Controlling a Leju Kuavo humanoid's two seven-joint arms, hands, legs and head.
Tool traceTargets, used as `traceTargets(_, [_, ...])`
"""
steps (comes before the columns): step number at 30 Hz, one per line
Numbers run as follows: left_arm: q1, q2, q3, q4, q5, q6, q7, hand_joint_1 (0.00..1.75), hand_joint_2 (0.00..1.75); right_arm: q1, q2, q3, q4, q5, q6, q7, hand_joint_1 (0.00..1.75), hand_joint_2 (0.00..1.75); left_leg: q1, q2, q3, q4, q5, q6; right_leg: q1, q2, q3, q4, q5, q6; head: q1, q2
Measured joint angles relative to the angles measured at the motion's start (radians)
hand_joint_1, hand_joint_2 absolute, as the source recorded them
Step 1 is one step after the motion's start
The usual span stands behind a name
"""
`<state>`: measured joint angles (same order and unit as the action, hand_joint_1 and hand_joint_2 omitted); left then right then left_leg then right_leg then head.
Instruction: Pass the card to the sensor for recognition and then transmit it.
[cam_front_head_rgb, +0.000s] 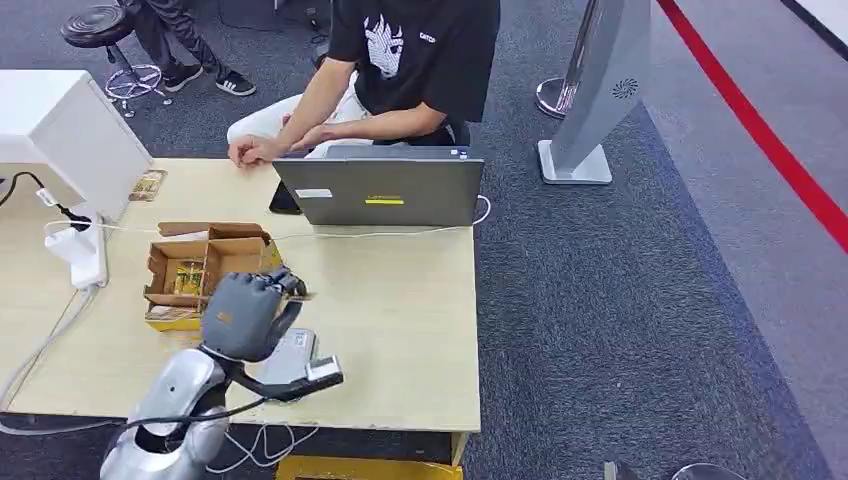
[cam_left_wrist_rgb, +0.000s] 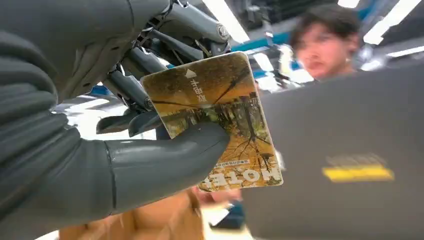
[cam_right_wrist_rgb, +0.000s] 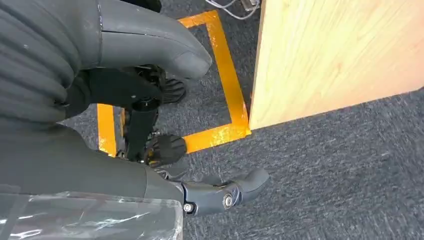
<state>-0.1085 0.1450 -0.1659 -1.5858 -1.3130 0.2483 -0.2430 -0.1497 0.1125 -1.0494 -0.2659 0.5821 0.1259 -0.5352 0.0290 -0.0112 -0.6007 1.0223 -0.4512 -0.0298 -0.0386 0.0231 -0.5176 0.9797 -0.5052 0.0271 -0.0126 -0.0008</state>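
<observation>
Head view: cardboard box (cam_front_head_rgb: 205, 262) holds cards; left hand (cam_front_head_rgb: 243, 313) fingers (cam_left_wrist_rgb: 150, 162) pinch a card (cam_left_wrist_rgb: 220, 117).

3 cards (cam_left_wrist_rgb: 215, 120), 1 laptop (cam_front_head_rgb: 385, 190), 1 box (cam_front_head_rgb: 205, 265)

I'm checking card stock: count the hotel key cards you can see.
3, perhaps more hidden: one yellow-brown hotel card pinched in the left hand, one in the cardboard box compartment, one loose by the white monitor.
</observation>
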Motion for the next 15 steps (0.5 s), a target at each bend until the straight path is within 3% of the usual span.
traceTargets(8, [0.102, 0.031, -0.076, 0.092, 0.052, -0.049, 0.027, 1.75, 1.75, 0.004, -0.003, -0.002, 0.0, -0.003, 0.002, 0.0, 0.0, 1.75, 0.0, 0.0, 0.0, 0.0, 0.0, 0.0, 0.0, 0.0, 0.0, 0.0, 0.0, 0.0, 0.0, 0.0])
traceTargets(15, [0.122, 0.04, -0.086, 0.138, 0.056, -0.052, 0.026, 1.75, 1.75, 0.004, -0.003, -0.002, 0.0, -0.003, 0.001, 0.0, 0.0, 1.75, 0.0, 0.0, 0.0, 0.0, 0.0, 0.0, 0.0, 0.0, 0.001, 0.0, 0.0, 0.0, 0.0, 0.0])
